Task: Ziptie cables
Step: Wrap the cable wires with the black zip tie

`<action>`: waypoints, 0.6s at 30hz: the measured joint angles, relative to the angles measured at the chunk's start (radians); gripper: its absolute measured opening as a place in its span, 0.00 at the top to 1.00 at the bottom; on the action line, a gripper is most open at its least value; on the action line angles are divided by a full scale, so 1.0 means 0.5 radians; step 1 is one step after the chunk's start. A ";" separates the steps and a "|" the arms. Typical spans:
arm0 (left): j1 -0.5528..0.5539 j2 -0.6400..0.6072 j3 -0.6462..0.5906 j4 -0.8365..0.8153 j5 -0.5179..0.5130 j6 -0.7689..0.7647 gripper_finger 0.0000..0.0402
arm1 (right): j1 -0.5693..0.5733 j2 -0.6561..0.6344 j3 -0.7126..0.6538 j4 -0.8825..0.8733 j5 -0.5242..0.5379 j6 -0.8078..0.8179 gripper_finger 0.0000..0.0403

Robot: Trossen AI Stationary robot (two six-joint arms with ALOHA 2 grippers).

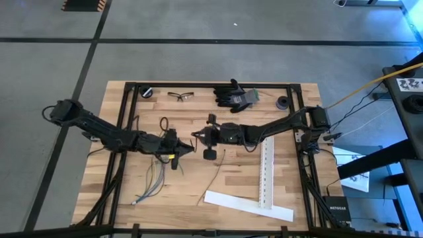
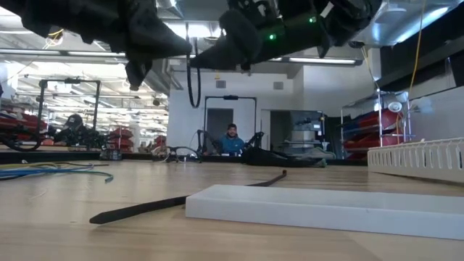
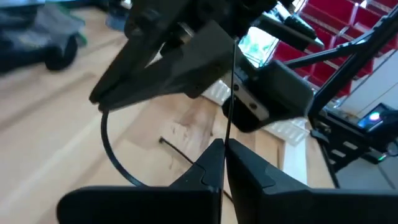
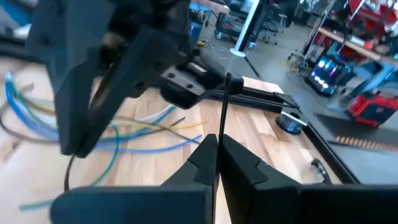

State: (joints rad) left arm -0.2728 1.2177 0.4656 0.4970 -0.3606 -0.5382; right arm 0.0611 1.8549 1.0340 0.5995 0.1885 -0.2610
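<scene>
Both grippers meet nose to nose above the middle of the table. The left gripper (image 1: 188, 149) has its fingers pressed together on a black ziptie (image 3: 229, 93); in the left wrist view the thin strip rises straight up out of the seam between those fingers. The right gripper (image 1: 197, 134) faces it from the other side, also pinched tight on the same ziptie, and in the right wrist view the strip stands upright from between its closed fingers (image 4: 205, 155). Between the two, the strip curves into a loop that hangs below the fingertips, clear of the wood in the low view. So this ziptie is held at both ends, up in the air, right where the two tips meet.

Out from there, the second ziptie (image 1: 215, 173) lies flat on the table just in front of the grippers, running from beneath the right gripper toward the near edge. The cables (image 1: 149, 184), pale blue and greenish, lie loose on the wood under and in front of the left gripper, fanning toward the near left. They are apart from the held loop, not threaded through it.

To the right, a white perforated strip (image 1: 267, 173) runs front to back, and a flat white strip (image 1: 248, 205) lies across the near edge.
</scene>
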 joint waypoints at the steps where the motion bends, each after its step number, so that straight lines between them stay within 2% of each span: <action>1: 0.006 0.014 0.000 0.001 0.016 -0.035 1.00 | 0.015 0.015 0.000 0.005 0.022 -0.048 1.00; 6: 0.020 0.046 0.000 0.012 0.050 -0.171 1.00 | 0.071 0.052 0.000 -0.007 0.112 -0.222 1.00; 18: 0.038 0.175 0.001 0.112 0.120 -0.229 1.00 | 0.073 0.052 0.001 0.005 0.095 -0.295 1.00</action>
State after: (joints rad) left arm -0.2539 1.3052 0.4660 0.5530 -0.3004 -0.6529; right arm 0.0978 1.8809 1.0344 0.6022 0.2358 -0.4087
